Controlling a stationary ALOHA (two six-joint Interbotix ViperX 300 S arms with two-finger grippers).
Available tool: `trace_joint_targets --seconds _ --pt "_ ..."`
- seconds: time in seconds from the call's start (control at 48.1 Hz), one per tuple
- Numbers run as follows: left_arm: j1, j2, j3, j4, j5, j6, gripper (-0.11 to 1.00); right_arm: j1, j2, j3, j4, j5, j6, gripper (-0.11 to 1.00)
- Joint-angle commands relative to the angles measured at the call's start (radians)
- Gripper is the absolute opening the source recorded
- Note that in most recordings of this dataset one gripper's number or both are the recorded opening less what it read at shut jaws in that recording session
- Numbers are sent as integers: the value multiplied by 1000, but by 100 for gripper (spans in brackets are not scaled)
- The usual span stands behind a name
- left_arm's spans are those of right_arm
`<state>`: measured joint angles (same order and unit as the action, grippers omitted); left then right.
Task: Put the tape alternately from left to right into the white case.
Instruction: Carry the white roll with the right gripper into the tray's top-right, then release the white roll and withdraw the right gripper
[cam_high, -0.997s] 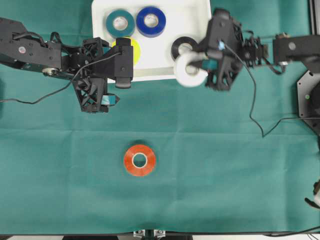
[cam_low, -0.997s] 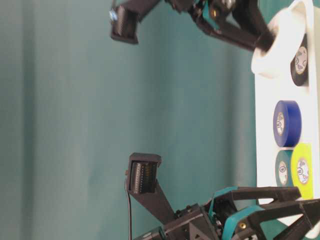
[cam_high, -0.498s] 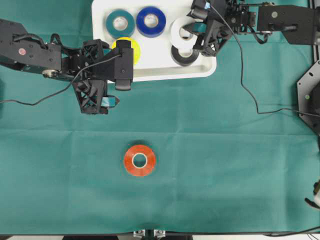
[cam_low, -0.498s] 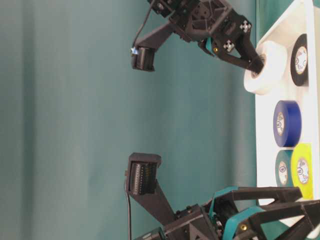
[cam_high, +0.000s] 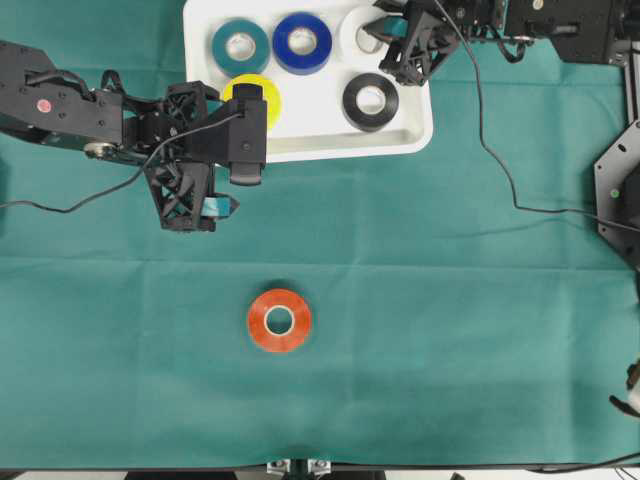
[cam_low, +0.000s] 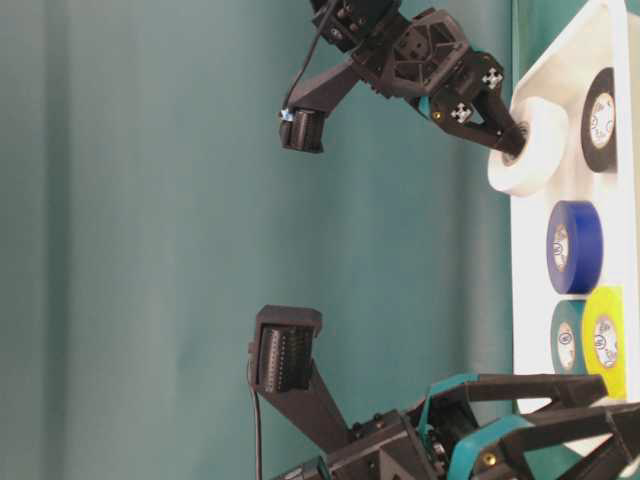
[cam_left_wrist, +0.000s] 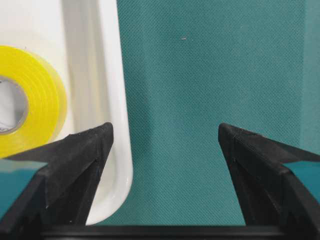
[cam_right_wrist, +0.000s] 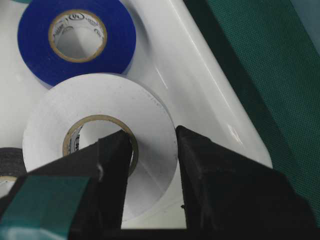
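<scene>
Teal, blue, yellow and black rolls already lie in the shallow white plastic case (cam_high: 300, 148). The glossy white tape roll (cam_right_wrist: 100, 135) is pinched through its wall by the right gripper (cam_right_wrist: 152, 145) fingers, low over the case. The left gripper (cam_left_wrist: 165, 150) fingers are spread wide, empty. The orange-red roll (cam_high: 279, 320) remains on the green tabletop (cam_high: 450, 320).

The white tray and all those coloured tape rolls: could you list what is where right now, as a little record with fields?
Tray: shallow white plastic case at the far side of the green cloth
Inside tray: teal roll, blue roll, yellow roll, black roll
White roll: gripped through its wall by the right end effector, over the tray beside the blue roll
Outside tray: orange-red roll, flat on the cloth
Left end effector: open, empty, at the tray's near rim
</scene>
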<state>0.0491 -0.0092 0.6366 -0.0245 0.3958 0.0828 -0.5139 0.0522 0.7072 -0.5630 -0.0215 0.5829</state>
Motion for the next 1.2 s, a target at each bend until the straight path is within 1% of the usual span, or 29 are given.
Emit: trace_joint_targets --seconds 0.0,0.104,0.415,0.436,0.457,0.602,0.644,0.665,0.768,1.184 --pt "-3 -26 -12 0 -6 -2 77 -2 -11 -23 -11 -11 -5 28" --pt "-3 -26 -12 0 -6 -2 77 -2 -11 -23 -23 -8 -5 28" --pt "-3 -26 -12 -2 -6 -2 77 -2 -11 -25 -23 8 2 29" --pt "-3 -26 -12 -2 -6 -2 77 -2 -11 -23 -23 12 0 30" --pt "-3 -26 -12 0 -6 -2 77 -2 -11 -25 -23 15 0 34" --pt "-3 -26 -11 0 -6 -2 77 -2 -11 -23 -25 31 -3 77" --pt "-2 -26 -11 -2 -6 0 77 -2 -11 -23 -23 31 -3 87" --pt "-2 -26 -11 0 -6 -2 77 -2 -11 -23 -23 31 -3 88" --pt "-3 -26 -11 0 -6 0 77 -2 -11 -21 -25 29 -3 83" --pt "-3 -26 -11 0 -6 0 77 -2 -12 -20 -25 26 0 83"
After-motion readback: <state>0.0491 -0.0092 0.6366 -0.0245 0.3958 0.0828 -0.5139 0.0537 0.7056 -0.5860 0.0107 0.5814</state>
